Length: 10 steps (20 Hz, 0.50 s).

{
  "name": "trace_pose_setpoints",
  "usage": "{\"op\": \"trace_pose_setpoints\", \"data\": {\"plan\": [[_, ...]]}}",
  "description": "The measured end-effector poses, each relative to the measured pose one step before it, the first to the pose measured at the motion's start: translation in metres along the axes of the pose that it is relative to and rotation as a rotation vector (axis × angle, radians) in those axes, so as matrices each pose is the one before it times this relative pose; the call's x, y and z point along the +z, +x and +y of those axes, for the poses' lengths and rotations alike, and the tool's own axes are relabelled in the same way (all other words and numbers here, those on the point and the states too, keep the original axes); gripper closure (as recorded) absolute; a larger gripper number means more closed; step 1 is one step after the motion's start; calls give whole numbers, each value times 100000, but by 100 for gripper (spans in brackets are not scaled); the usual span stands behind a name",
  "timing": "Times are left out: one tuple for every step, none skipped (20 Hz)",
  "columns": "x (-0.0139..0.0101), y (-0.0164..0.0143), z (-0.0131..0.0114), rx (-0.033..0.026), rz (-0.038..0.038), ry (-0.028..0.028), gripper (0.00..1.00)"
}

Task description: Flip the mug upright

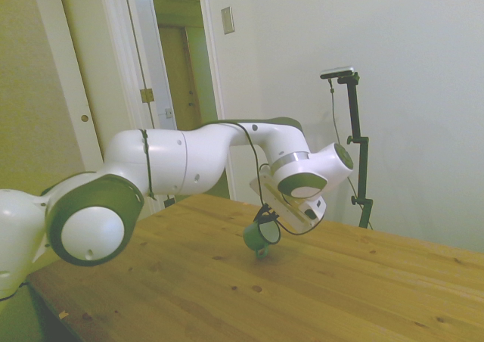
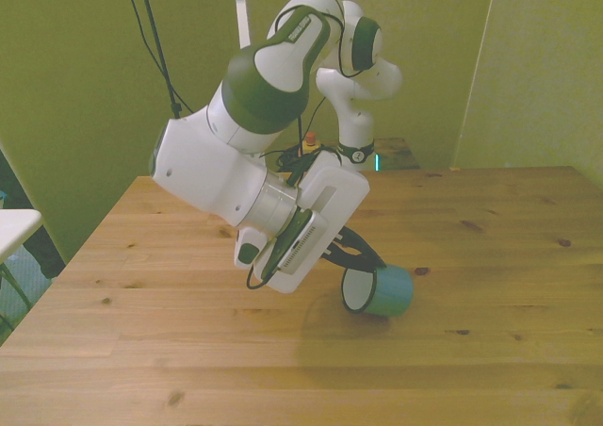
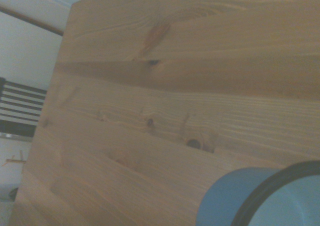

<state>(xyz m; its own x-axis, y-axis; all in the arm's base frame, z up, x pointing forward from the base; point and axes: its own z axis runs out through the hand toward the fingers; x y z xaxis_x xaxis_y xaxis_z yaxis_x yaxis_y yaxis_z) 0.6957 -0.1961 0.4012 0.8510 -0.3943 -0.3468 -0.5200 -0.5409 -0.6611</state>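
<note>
Pale walls (image 1: 393,39), white-framed doorway (image 1: 178,69), wooden table (image 1: 355,289), soft light

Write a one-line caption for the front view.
Hand grips the teal mug by its rim, tilted over the wooden table.

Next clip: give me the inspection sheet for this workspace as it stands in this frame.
Surface: wooden table, knots and grain visible, dry.
Job's things: teal mug on its side, tilted, the dark-rimmed opening facing the front view's left; not upright. Whether it touches the table cannot be told for sure.
Clutter: nothing seen on the table.
Grippers: tool at the mug's rim, dark fingers shut on the rim.
Cables: a black cable loops along the forearm to the wrist; more black cables hang by the wall behind the robot.
Surroundings: white door frame and open doorway in the side view, pale walls, a wall plate.
</note>
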Motion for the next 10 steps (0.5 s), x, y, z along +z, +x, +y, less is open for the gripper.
{"op": "trace_pose_setpoints", "data": {"plan": [[-341, -886, -609, -1037, 2143, -2624, 100], [-281, -953, -604, -1220, 2196, -3133, 100], [-125, -904, -618, -1411, 2319, -3133, 100], [-54, -931, -666, -1335, 2549, -3373, 100], [9, -887, -692, -1459, 3162, -4110, 100], [54, -898, -688, -1699, 2847, -3813, 100], [226, -934, -693, -1831, 2722, -3780, 100], [327, -895, -581, -1928, 2720, -4324, 100], [443, -856, -473, -1365, 2369, -3324, 100], [501, -907, -428, -636, 2169, -2776, 100]]}}
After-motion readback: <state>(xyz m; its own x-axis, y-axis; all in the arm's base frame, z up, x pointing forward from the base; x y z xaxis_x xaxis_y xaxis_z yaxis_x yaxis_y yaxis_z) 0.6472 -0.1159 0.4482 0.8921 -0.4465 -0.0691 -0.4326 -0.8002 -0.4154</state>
